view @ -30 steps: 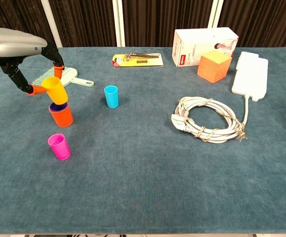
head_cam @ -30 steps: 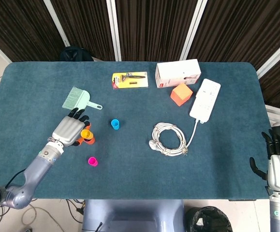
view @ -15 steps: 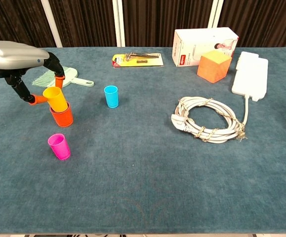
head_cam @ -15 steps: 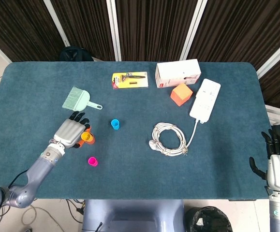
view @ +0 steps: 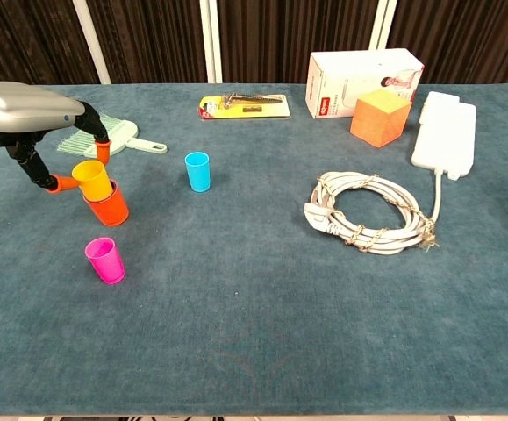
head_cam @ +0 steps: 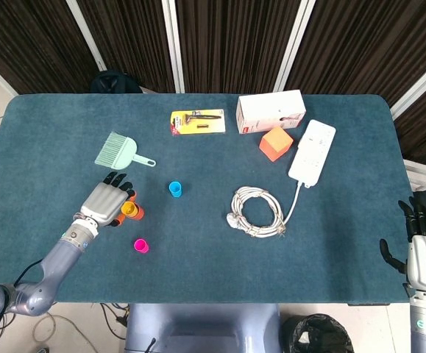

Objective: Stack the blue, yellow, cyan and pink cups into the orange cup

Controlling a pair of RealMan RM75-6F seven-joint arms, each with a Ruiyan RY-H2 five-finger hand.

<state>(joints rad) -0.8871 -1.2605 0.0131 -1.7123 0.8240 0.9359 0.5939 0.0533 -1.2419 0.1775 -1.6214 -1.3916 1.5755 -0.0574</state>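
Yellow cup (view: 91, 178) has sunk into orange cup (view: 106, 205), left hand (view: 25, 118) holding.

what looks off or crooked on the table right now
The yellow cup sits tilted in the orange cup, leaning toward the left robot hand rather than nested straight. The fingers touch its side. The cyan cup and pink cup stand upright. Nothing is spilled.
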